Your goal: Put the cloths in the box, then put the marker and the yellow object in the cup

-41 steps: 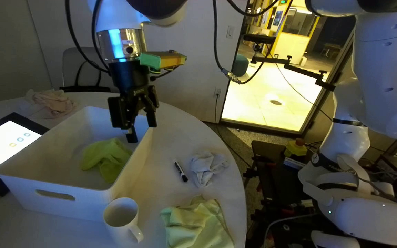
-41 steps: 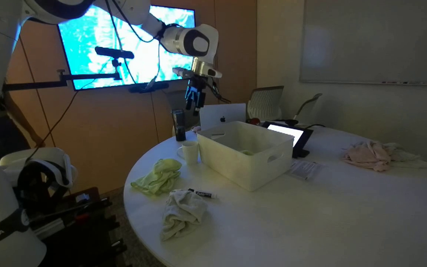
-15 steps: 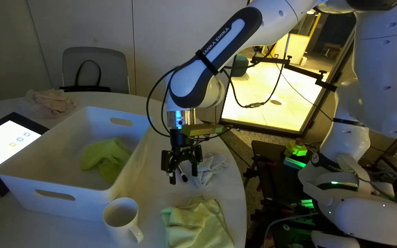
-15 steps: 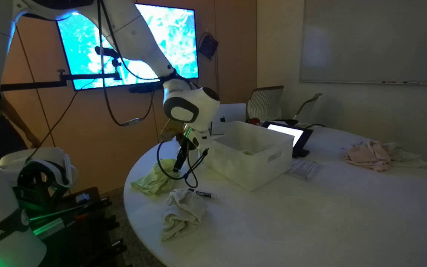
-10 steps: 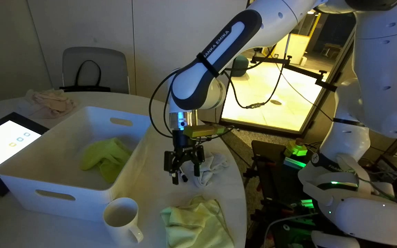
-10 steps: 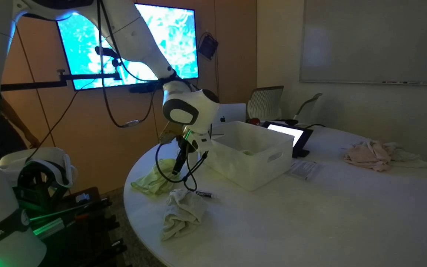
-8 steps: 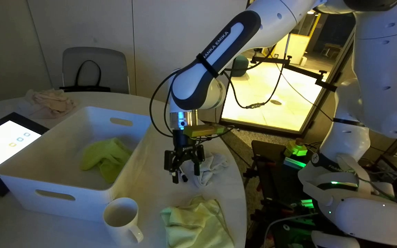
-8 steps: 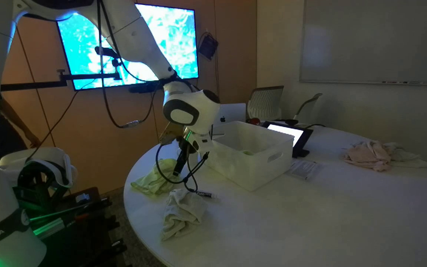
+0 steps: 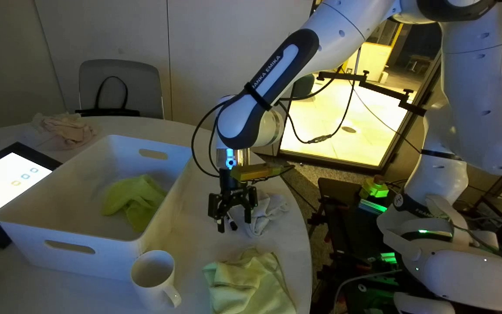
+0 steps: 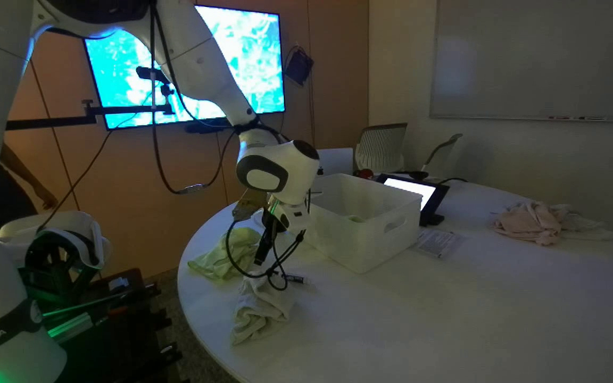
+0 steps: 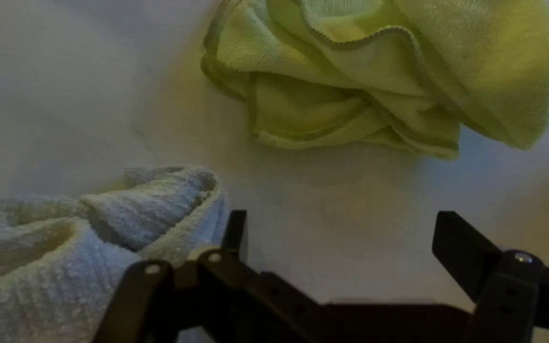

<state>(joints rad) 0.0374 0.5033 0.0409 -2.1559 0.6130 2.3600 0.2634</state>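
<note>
Tool (image 11: pixel 339 233) nearer the grey cloth (image 11: pixel 60 267)

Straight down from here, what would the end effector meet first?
Probably the table below the end effector; depth is unclear, so one finger may brush the grey cloth first.

Both exterior views: from above, oblique across round white desk (image 10: pixel 445 319), sharing rectangular white plastic box (image 9: pixel 107 257); wrist view: close over desk, facing down
</note>
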